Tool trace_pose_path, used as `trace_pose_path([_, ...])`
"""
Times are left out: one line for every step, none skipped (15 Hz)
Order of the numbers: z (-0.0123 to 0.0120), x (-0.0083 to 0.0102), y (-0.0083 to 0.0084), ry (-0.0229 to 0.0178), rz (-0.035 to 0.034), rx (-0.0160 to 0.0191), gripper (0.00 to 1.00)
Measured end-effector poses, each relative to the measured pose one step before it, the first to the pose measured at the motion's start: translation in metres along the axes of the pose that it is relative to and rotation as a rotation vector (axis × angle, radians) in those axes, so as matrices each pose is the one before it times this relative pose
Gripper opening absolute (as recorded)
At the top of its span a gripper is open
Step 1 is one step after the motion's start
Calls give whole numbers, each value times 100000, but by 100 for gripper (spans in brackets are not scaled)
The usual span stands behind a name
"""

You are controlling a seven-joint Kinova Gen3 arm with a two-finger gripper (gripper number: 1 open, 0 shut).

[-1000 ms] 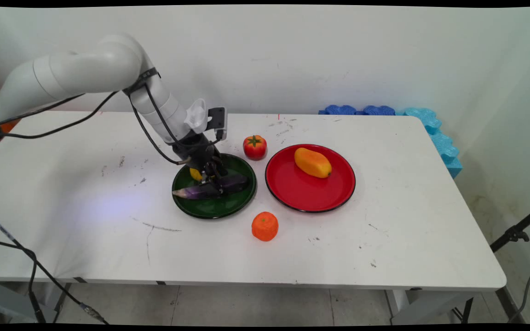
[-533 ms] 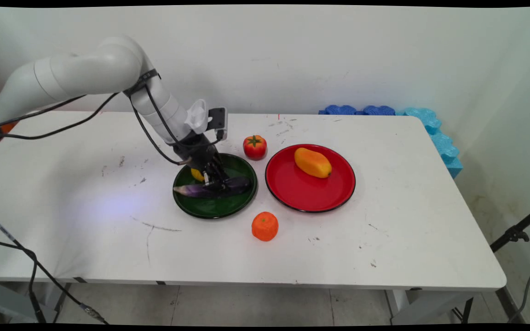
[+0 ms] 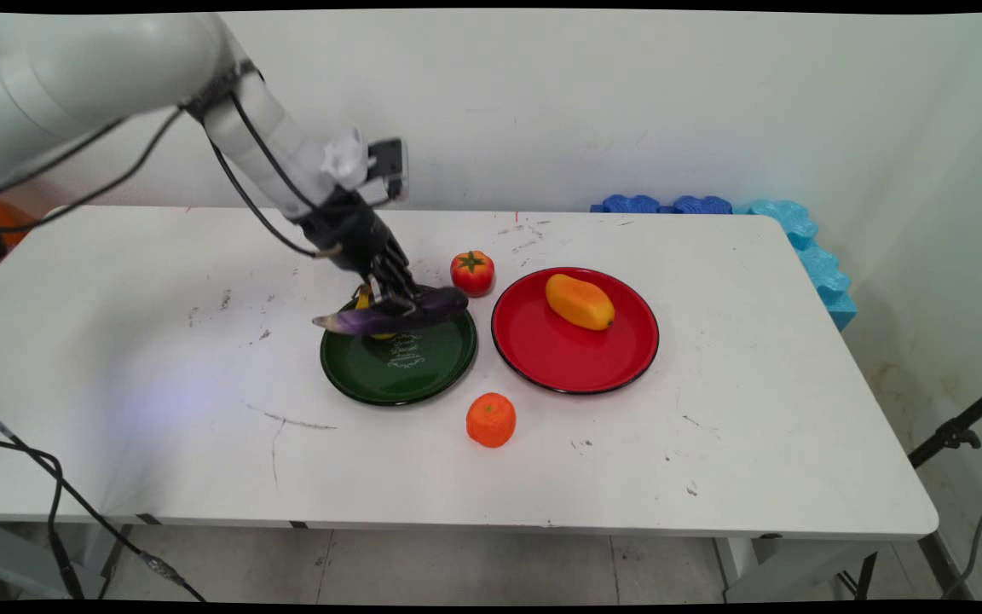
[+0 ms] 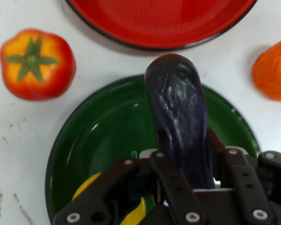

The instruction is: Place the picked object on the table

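My gripper (image 3: 393,300) is shut on a purple eggplant (image 3: 389,319) and holds it level a little above the green plate (image 3: 397,371). In the hand view the eggplant (image 4: 180,117) sticks out between my fingers (image 4: 166,173) over the green plate (image 4: 107,136). A small yellow thing (image 3: 363,300) lies on the plate's far left, mostly hidden behind the eggplant; its yellow edge (image 4: 86,187) shows beside the linkage.
A red tomato (image 3: 472,272) stands just behind the green plate. To the right is a red plate (image 3: 559,354) carrying an orange-yellow mango (image 3: 579,301). An orange (image 3: 491,419) sits in front, between the plates. Blue foam pieces (image 3: 713,205) line the far right edge.
The gripper has risen with the eggplant, lifting it off the green plate. The arm's upper link swung higher. The plate's centre print is now uncovered.
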Motion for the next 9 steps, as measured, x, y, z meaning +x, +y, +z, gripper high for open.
trace_pose_path([-1300,645,531,1305,-780,-531,0])
trace_pose_path([-1169,668,615,1319,-830,-748,0])
trace_pose_path([-988,634,748,1130,-720,-946,0])
trace_pose_path([-729,515,730,867,-611,-925,0])
trace_pose_path([-408,321,505,453,-296,-617,0])
trace_pose_path([-477,465,798,693,-428,-1042,0])
trace_pose_path([-244,287,555,385,-93,-667,0])
trace_pose_path([-217,415,828,518,352,-964,0])
trace_pose_path([-95,416,928,491,781,-1093,0])
